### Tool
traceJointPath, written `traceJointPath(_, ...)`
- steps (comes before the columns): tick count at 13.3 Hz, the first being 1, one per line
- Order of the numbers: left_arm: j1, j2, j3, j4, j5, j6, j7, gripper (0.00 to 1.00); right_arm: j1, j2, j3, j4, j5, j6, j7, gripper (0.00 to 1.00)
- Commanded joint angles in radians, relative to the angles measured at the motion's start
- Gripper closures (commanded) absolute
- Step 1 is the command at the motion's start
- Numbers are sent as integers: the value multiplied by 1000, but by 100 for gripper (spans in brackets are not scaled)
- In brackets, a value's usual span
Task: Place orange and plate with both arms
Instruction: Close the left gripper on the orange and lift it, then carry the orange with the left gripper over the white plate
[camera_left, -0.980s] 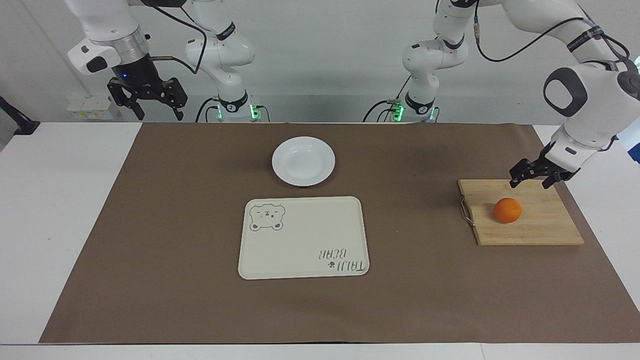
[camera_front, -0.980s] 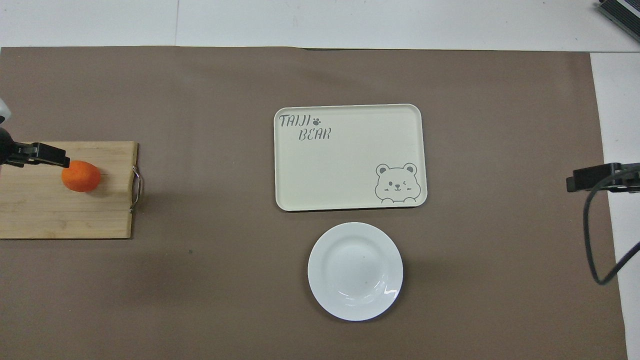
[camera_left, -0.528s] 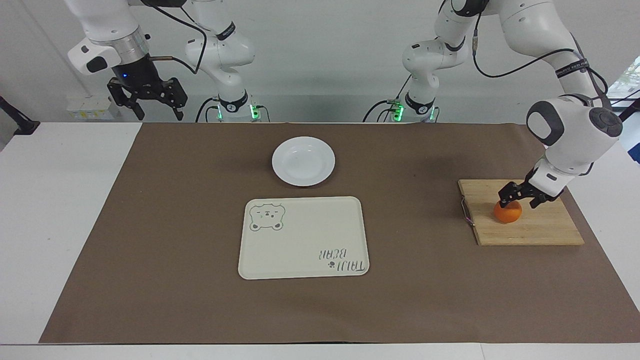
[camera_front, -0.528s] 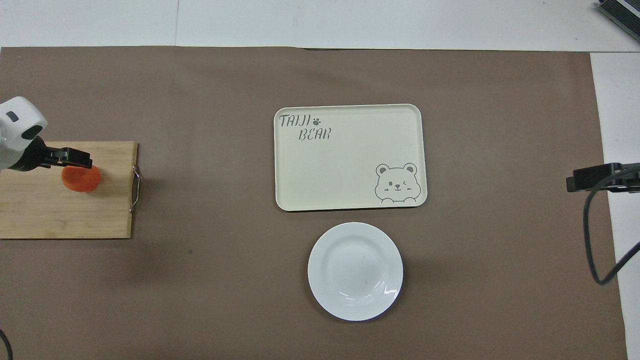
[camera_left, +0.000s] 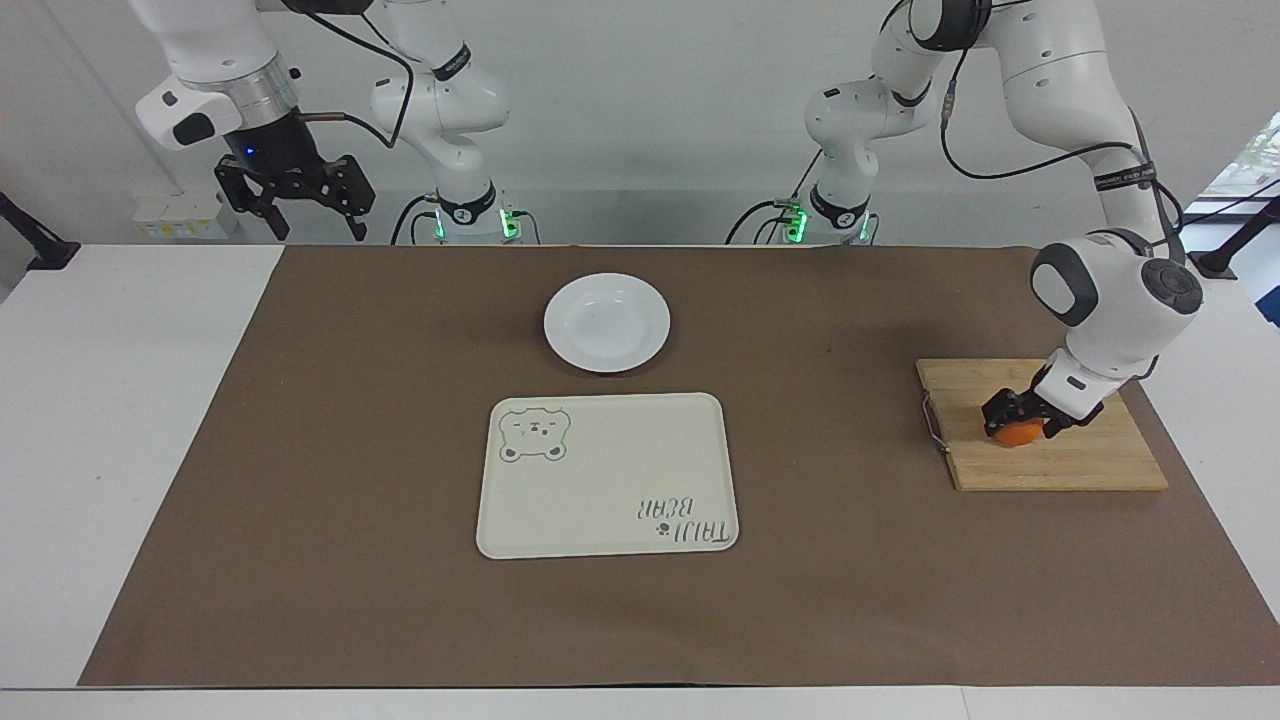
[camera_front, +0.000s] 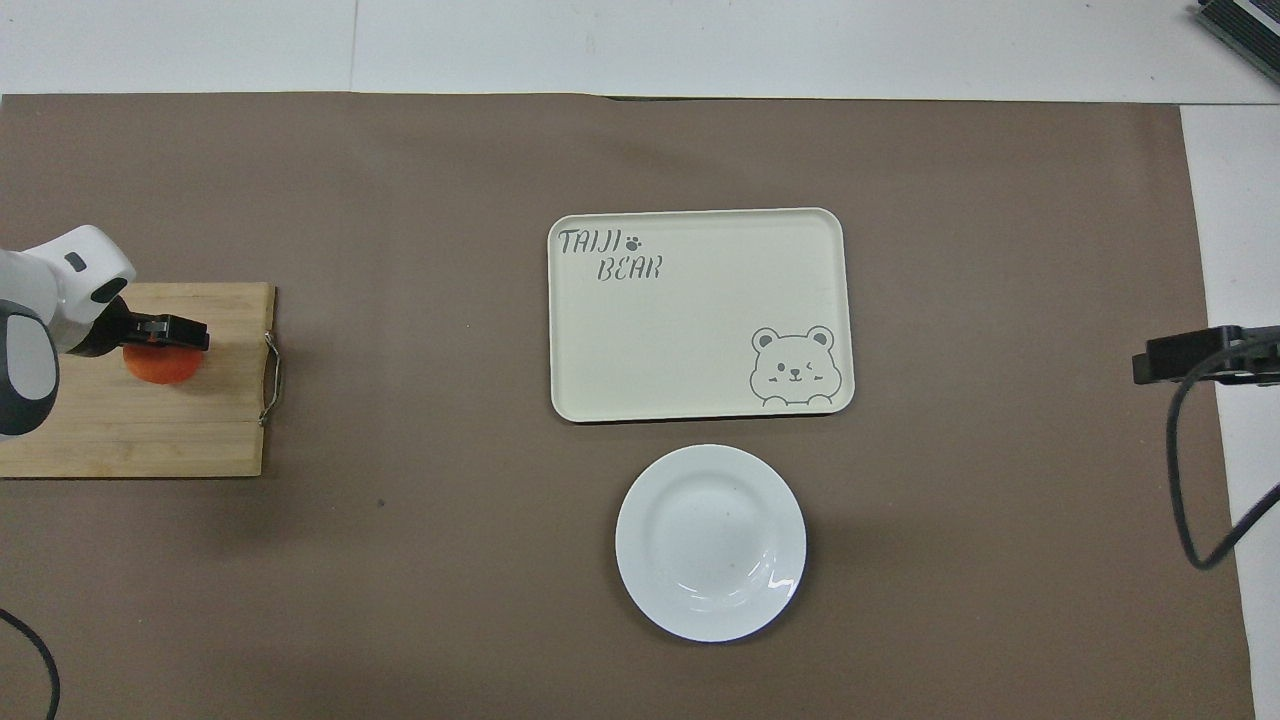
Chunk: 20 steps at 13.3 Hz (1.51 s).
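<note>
The left end effector (camera_left: 1020, 421) straddled the orange (camera_left: 1019, 434) on the cutting board (camera_left: 1090, 460) at the worktop's left-arm end — whether it was clamped, I cannot tell; the round fruit could roll away. The right end effector (camera_left: 296, 196), fingers apart, waited over the middle of the right edge.

A: What crowds the orange (camera_left: 1018, 435)?
B: Only the left gripper (camera_left: 1020, 418), down around it on the cutting board (camera_left: 1080, 465).
A: And the plate (camera_left: 607, 322)?
B: Open mat (camera_left: 300, 420) all round; the bear tray (camera_left: 606, 474) lies just beside it.
</note>
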Motion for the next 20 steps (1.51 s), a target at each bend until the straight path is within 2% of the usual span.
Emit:
traceJointPath(1,11,-4,-6,-15,15,13,-1,39,-10,-3,8,2,-6,-10,21,0)
traceJointPath(2,11,-4,-8,-10,15,3,-3,74,-10,-3,8,2,-6,-10,21,0)
traceJointPath(3,9,-10,-6,-6,15,-10,-4,88,-10,-3,8,2,-6,-10,21,0)
traceJointPath(6,9,-58,-6,22,15,-87,-6,90,-10,-3,8,2,-6,-10,21,0)
traceJointPath(9,-9,-91,-6,111,16,-223,-81,90,-10,-3,8,2,-6,-10,19,0)
traceJointPath(15,-12,-184,-19,221,30,-441,-173,92,-10,-3,8,2,-6,-10,21,0)
traceJointPath(17,-66,-197,-25,275,73,-529,-223,98,-10,-3,8,2,-8,-10,19,0)
traceJointPath(20,-168,-222,-26,273,73,-555,-328,100,-10,-3,8,2,-6,-9,21,0)
